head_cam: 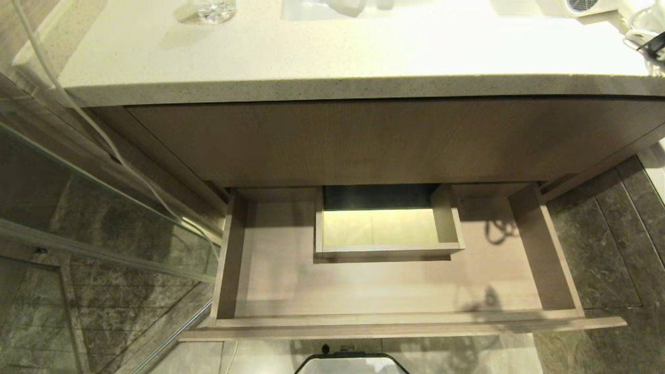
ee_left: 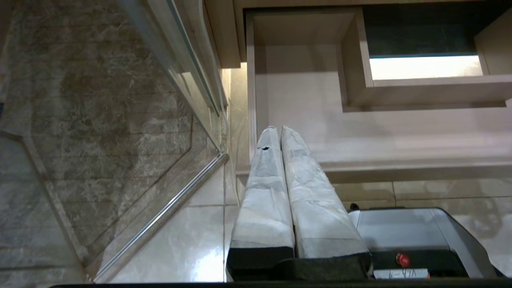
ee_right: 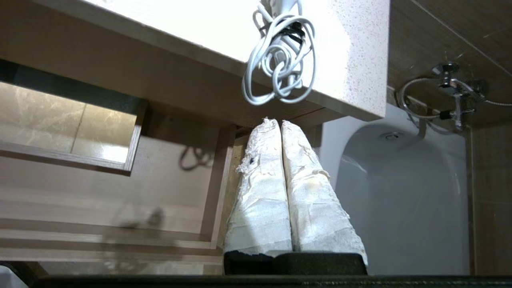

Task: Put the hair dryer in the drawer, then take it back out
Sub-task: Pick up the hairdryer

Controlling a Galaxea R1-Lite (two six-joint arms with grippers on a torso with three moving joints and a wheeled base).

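A bathroom with dark marbled floor tiles [head_cam: 597, 249] fills the head view, and a pale speckled countertop [head_cam: 332, 57] spans the top of it from ten o'clock to two o'clock. Under the countertop runs a plain wood panel [head_cam: 384, 140]. Below that, at the centre and down toward six o'clock, the drawer [head_cam: 384, 322] stands pulled out, its wood-grain floor bare, with a boxed cutout [head_cam: 387, 223] at its back centre. A glass shower panel [head_cam: 104, 223] with a metal rail leans across the nine o'clock side. In the right wrist view a white bathtub [ee_right: 400, 192] shows beside the cabinet, with a chrome tap and hose [ee_right: 448, 88] on the wall above it.

The hair dryer [head_cam: 589, 6] lies on the countertop at one o'clock in the head view, only its grey grille end showing at the frame edge. Its bundled white cord [ee_right: 280, 64], bound with a black tie, hangs over the countertop's front edge. A clear bottle [head_cam: 214, 10] stands at eleven o'clock.

The right gripper [ee_right: 276, 124] sits just under the dangling cord, its tape-wrapped fingers pressed together with nothing between them. The left gripper [ee_left: 278, 130] hangs by the drawer's left front corner, fingers likewise closed and empty.
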